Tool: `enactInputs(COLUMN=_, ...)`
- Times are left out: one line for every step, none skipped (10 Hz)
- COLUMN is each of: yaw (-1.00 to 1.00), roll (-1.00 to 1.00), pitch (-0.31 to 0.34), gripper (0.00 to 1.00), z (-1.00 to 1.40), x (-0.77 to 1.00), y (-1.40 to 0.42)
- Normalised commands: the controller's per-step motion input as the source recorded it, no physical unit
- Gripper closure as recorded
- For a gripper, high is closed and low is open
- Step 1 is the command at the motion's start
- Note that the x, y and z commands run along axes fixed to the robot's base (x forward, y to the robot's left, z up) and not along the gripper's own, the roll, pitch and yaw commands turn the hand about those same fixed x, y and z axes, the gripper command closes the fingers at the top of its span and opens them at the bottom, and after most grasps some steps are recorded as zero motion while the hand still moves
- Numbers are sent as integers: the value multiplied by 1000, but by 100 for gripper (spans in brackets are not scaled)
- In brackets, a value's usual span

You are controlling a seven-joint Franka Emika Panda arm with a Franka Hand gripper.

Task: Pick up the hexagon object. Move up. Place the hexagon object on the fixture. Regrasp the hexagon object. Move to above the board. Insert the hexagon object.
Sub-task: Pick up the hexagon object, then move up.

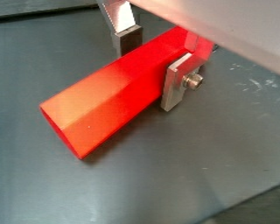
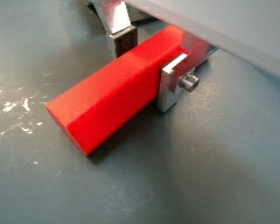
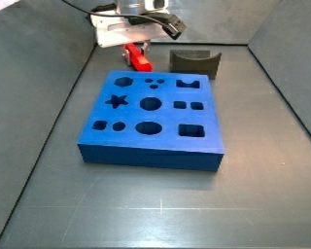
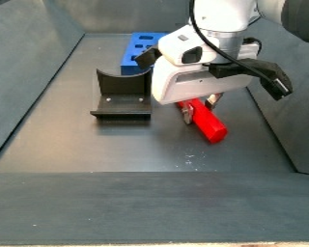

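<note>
Clamping the hexagon object (image 1: pixel 108 101) between fingers (image 1: pixel 178 80), gripper (image 4: pixel 203 108) beside fixture (image 4: pixel 119 93), board (image 3: pixel 155 117) seen whole in a side view

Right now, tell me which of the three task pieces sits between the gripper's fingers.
The hexagon object, the red bar: the gripper straddles it on the floor. The fixture and board stand apart.

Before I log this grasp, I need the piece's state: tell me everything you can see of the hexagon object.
The hexagon object is a long bright red bar, smooth and matte like plastic, with flat faces. It lies low along the dark floor; whether it rests there or is just lifted is unclear. The gripper is shut on the middle, its silver fingers pressing both sides. It sits beyond the blue board, beside the fixture.
</note>
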Motion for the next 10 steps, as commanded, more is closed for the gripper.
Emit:
enactInputs(yaw=0, roll=0, pitch=0, gripper=100, z=0, x=0, y=0)
enactInputs(yaw=0, roll=0, pitch=0, gripper=100, z=0, x=0, y=0)
enactInputs(yaw=0, roll=0, pitch=0, gripper=100, z=0, x=0, y=0)
enactInputs(yaw=0, roll=0, pitch=0, gripper=100, z=0, x=0, y=0)
enactInputs(yaw=0, roll=0, pitch=0, gripper=100, z=0, x=0, y=0)
enactInputs(yaw=0, roll=0, pitch=0, gripper=100, z=0, x=0, y=0)
enactInputs(yaw=0, roll=0, pitch=0, gripper=100, z=0, x=0, y=0)
enactInputs(yaw=0, roll=0, pitch=0, gripper=100, z=0, x=0, y=0)
enactInputs(yaw=0, roll=0, pitch=0, gripper=100, z=833, x=0, y=0)
enactInputs(yaw=-15, roll=-6, pitch=-9, gripper=100, z=846, x=-67, y=-50)
